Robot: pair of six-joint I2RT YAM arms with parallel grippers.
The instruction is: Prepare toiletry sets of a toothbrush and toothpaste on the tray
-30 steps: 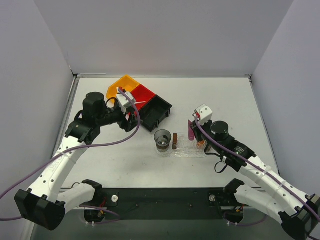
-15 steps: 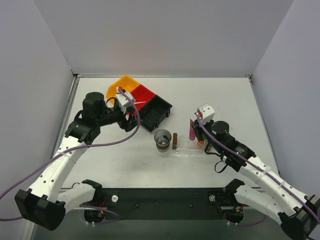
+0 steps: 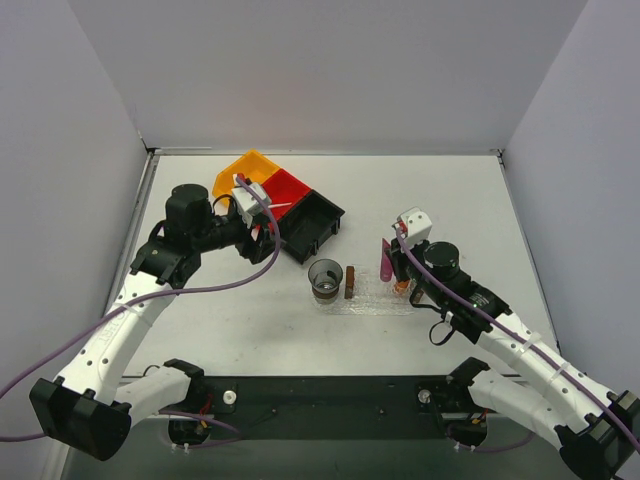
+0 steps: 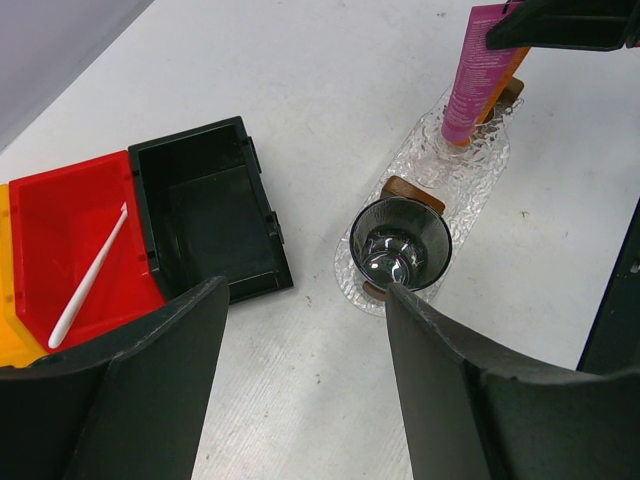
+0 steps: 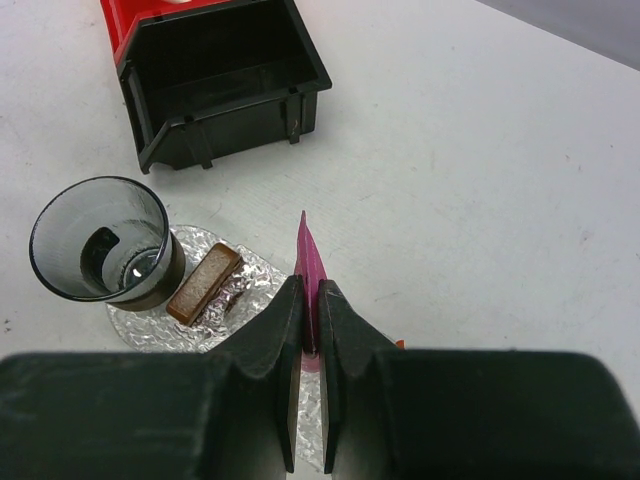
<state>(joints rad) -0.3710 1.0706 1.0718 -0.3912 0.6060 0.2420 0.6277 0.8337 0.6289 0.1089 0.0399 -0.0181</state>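
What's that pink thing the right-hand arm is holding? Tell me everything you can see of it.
The pink toothpaste tube is a small magenta wedge, glossy like plastic, with pale print too small to read. It is held nearly upright, wide flat end up, narrow end down in the air above one end of the clear bumpy tray. The right gripper has its jaws shut on it. An orange tube stands close behind; contact unclear.

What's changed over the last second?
The right gripper, shut on the pink tube, drifted slightly right and toward its base, tube end still over the tray. The left gripper is open and unmoved; toothbrush still in the red bin.
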